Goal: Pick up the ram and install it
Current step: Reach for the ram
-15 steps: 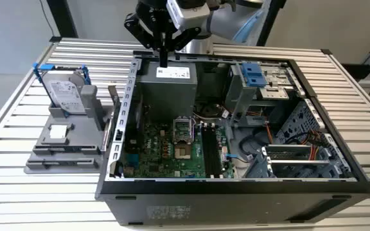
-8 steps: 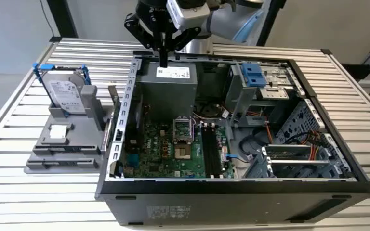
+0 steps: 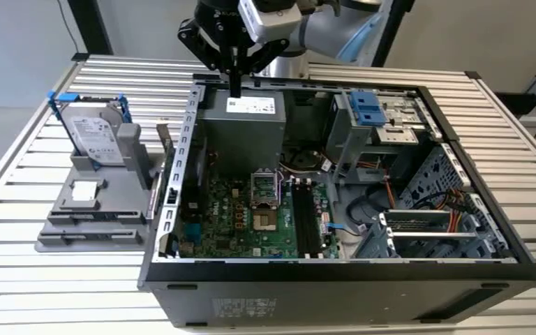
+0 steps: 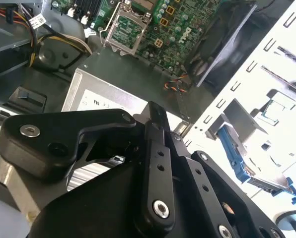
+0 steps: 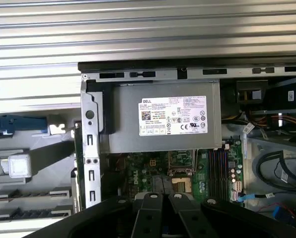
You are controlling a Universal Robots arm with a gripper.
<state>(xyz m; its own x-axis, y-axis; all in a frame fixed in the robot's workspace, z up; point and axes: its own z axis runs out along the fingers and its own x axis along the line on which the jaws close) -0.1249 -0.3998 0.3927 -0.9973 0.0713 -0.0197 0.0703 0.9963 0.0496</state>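
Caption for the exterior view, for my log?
Gripper hovers above the open computer case, over its power supply.

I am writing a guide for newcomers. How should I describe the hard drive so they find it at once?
Find the open computer case on the slatted table. To the exterior view's left of it is a grey stand; the hard drive stands upright at its far end. It alone is a silver box with blue rails.
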